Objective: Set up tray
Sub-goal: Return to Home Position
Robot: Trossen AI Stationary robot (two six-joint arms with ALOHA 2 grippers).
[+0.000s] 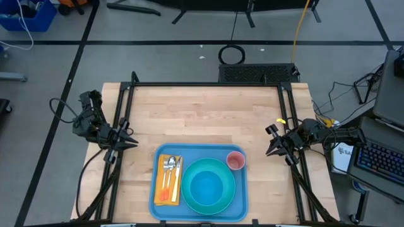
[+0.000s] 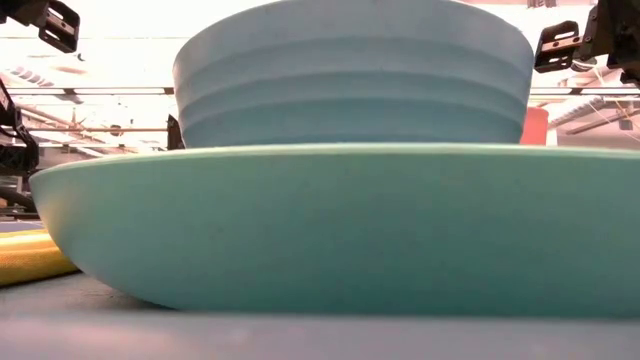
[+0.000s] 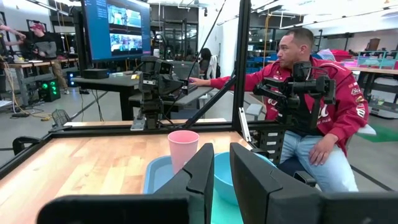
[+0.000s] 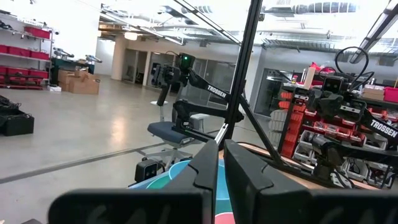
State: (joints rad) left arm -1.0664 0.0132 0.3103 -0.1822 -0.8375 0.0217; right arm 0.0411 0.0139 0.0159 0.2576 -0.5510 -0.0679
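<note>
The light-blue tray [image 1: 240, 198] lies at the table's near edge, midway between the arms. On it a turquoise plate [image 1: 187, 189] carries a blue bowl [image 1: 209, 187]; in the low view the bowl [image 2: 350, 80] stands in the plate [image 2: 330, 230]. A pink cup [image 1: 235, 160] stands upright at the tray's far right corner. A yellow napkin [image 1: 165, 189] on the tray's left part bears cutlery [image 1: 170, 171]. My left gripper [image 1: 134, 142] hangs slightly open left of the tray. My right gripper [image 1: 268, 150] hangs shut to its right. Neither touches anything.
Bare wooden table [image 1: 202, 113] stretches beyond the tray to the far edge. A black frame [image 1: 208, 84] borders the table. A person in a red jacket [image 3: 323, 106] sits beyond the table's right side, behind my right arm [image 3: 298, 93].
</note>
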